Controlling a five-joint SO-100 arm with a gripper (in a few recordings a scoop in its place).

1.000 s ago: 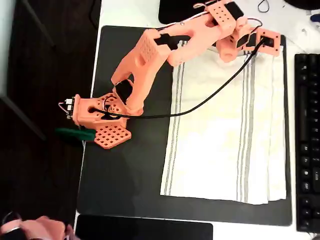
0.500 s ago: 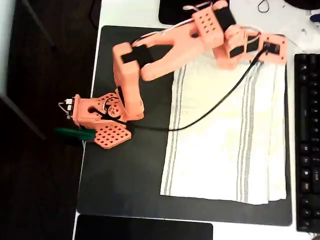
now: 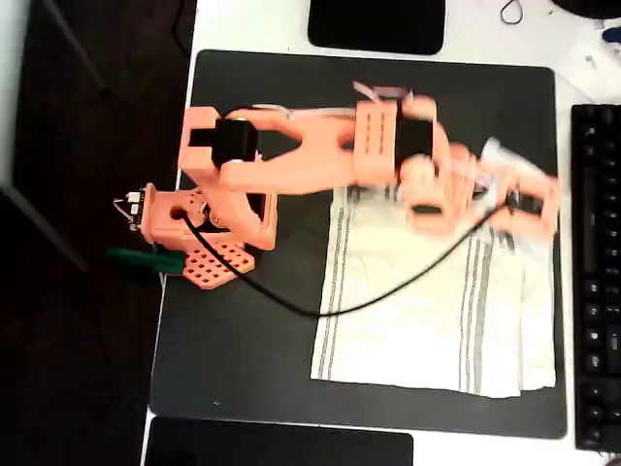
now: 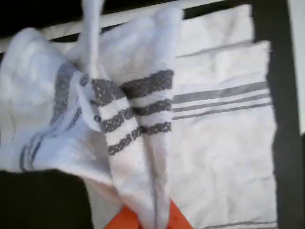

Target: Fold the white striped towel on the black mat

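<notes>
Overhead view: the blurred orange end effector (image 3: pixel 519 209) hangs over the white striped towel (image 3: pixel 427 320), apparently lifting its far corner off the black mat (image 3: pixel 243 369). Wrist view: orange fingers (image 4: pixel 125 220) pinch the bunched towel (image 4: pixel 133 119); flat cloth lies beyond.

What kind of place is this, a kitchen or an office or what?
Most likely an office desk used as a robot workbench. A black mat covers the white tabletop, a keyboard sits at the right edge of the overhead view, and the orange arm's gripper is lifting a white striped towel.
</notes>
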